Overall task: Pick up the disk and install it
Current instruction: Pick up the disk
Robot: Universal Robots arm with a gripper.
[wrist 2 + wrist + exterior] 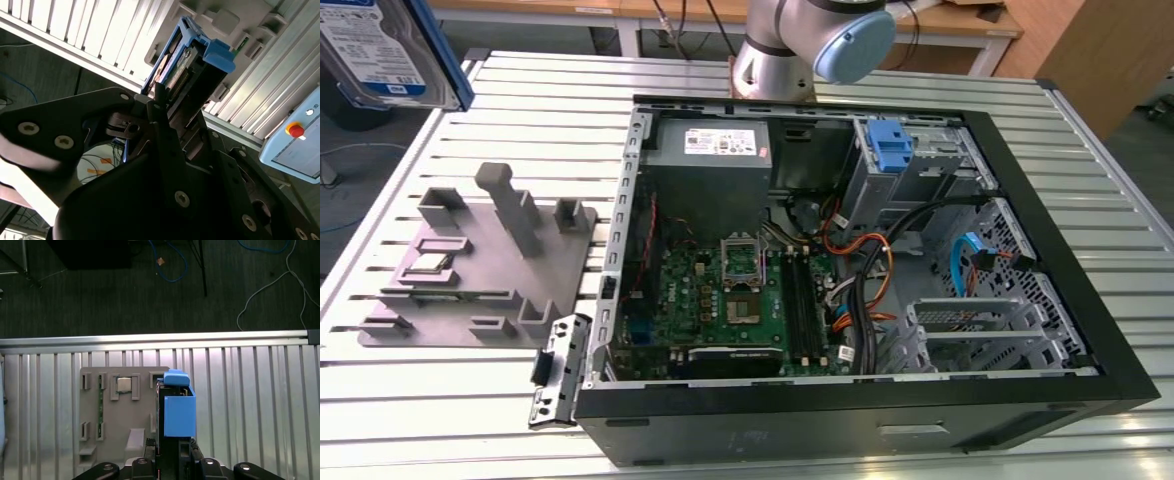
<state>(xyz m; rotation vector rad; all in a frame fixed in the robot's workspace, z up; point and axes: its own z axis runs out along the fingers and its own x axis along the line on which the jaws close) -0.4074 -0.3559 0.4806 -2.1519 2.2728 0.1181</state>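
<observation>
The disk point(380, 50), silver with a white-and-blue label and blue side rails, hangs in the air at the exterior view's far upper left, above the slatted table's edge. In both wrist views my gripper point(172, 446) point(167, 107) is shut on the disk point(179, 410) point(192, 62), gripping it by one end, with its blue rail pointing away from the wrist. Below it, in the first wrist view, lies the grey fixture plate point(125, 415). The open computer case point(1067, 230) lies to the exterior view's right of the disk.
Inside the case are a green motherboard point(734, 300), a grey power supply point(710, 150), an upright blue latch piece point(889, 150) and loose cables point(881, 250). The grey fixture plate point(480, 270) has upright posts. A pendant with a red button point(295, 131) sits beyond the table.
</observation>
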